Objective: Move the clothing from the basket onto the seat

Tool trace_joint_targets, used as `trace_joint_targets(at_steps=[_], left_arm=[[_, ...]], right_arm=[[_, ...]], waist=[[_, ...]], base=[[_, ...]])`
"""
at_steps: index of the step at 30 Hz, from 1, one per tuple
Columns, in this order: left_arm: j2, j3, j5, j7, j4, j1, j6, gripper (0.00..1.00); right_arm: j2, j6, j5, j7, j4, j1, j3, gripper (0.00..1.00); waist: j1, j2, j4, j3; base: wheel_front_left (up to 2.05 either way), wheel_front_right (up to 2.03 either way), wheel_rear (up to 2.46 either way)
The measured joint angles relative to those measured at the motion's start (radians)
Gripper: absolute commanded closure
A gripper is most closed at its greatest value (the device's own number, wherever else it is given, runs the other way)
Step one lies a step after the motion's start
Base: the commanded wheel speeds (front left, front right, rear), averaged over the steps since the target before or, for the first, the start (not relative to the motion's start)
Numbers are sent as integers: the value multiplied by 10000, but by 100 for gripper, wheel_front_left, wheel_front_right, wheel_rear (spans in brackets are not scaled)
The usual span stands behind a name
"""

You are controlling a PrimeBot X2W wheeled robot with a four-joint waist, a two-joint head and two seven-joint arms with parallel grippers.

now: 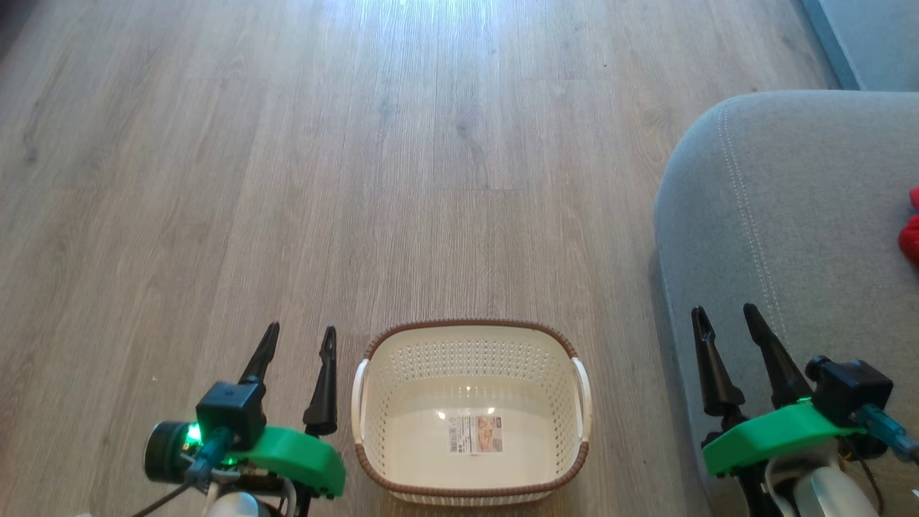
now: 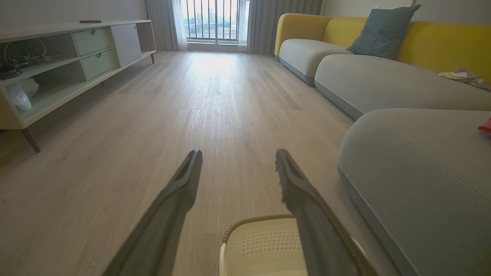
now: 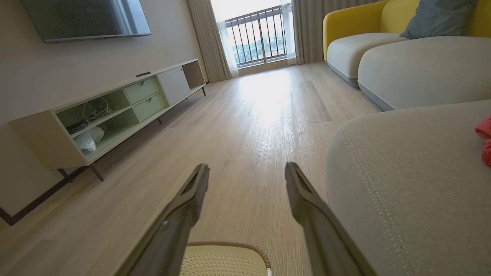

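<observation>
The small rounded cream plastic basket (image 1: 470, 323), perforated along its sides and edged with a brown woven-look rim, stands upright on the wooden floor (image 1: 287, 179); its bare bottom carries a printed label (image 1: 475, 434) (white handles on both short sides); the large grey upholstered seat cushion (image 1: 790, 215), round-cornered with light double stitching, lies near its right side, a strip of floor between; bright red soft fabric clothing (image 1: 910, 233) rests on that cushion's top, mostly cut off at the head view's right edge.

The basket (image 1: 470, 359) is cream, seat (image 1: 790, 215) grey, clothing (image 1: 910, 233) apparently red.
</observation>
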State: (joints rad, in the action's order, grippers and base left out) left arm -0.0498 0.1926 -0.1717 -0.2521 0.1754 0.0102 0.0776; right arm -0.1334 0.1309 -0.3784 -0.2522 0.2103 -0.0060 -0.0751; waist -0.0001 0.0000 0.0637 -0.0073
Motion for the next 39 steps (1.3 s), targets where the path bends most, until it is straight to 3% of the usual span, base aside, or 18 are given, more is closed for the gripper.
trace_joint_targets(at_steps=[6, 14, 39], left_arm=[[0, -12, 0, 0, -88, -1, -54, 0], [0, -36, -341, 0, -82, -4, -491, 0], [0, -245, -748, 0, -316, -135, -654, 0]], right_arm=[[4, 0, -13, 0, 27, 0, 0, 0], [8, 0, -13, 0, 59, 0, -2, 0], [8, 0, -117, 0, 221, -3, -67, 0]], waist=[[0, 0, 34, 1], [0, 0, 61, 9], [0, 0, 9, 0]], base=[[0, 0, 0], [0, 0, 0], [0, 0, 0]])
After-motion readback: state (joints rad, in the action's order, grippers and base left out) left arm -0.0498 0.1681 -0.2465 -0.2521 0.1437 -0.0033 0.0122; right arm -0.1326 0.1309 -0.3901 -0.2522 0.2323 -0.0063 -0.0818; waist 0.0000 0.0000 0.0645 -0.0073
